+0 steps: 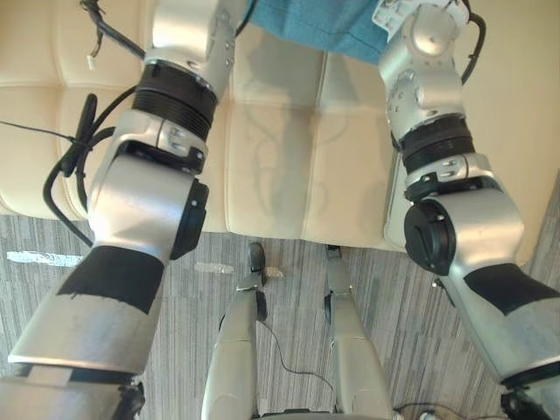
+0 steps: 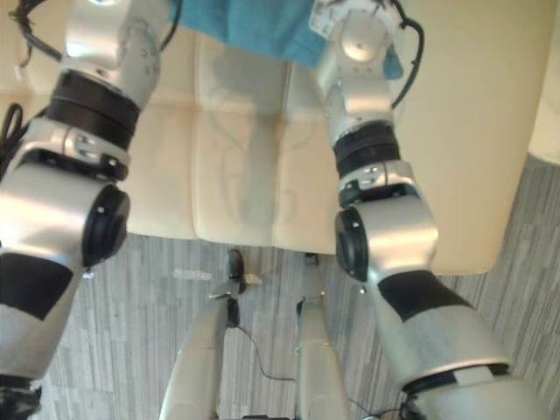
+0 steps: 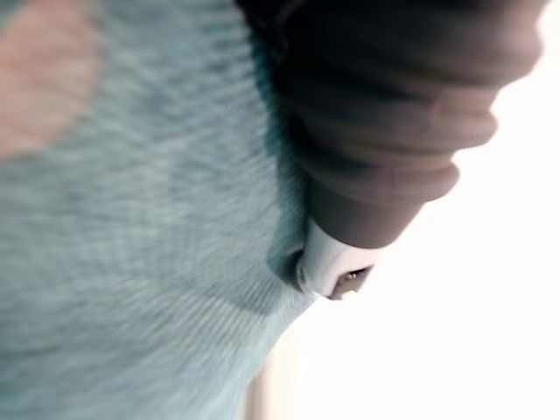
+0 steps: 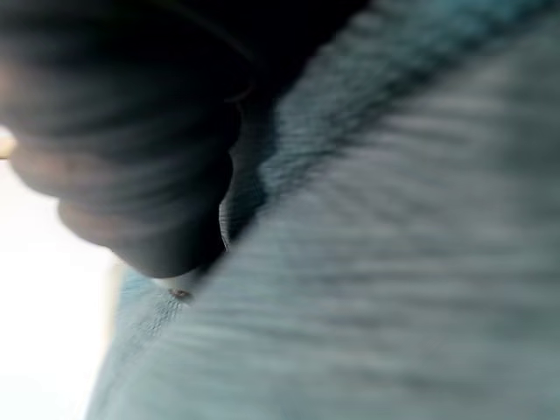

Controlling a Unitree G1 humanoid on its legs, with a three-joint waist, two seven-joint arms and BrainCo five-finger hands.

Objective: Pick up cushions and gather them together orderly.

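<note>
From the head, the teal cushion [image 1: 319,24] lies at the far edge of the scene on the cream sofa [image 1: 271,157], cut off by the frame so that just its near border shows. The left arm [image 1: 166,131] and right arm [image 1: 437,140] reach out to it and cover its two ends.

The wrist views bring the cushion's ribbed teal fabric up close. It lies against the dark cover of the left hand [image 3: 385,131] and likewise against the right hand [image 4: 131,149]. Whether either hand grips the cushion or merely presses on it I cannot tell, as the fabric and the covers hide the rest.

Nearer than the sofa lies a grey striped floor [image 1: 394,297] with a strip of white tape [image 1: 39,258] at the left. A pale pinkish patch [image 3: 39,74] beside the left hand is too blurred to identify.
</note>
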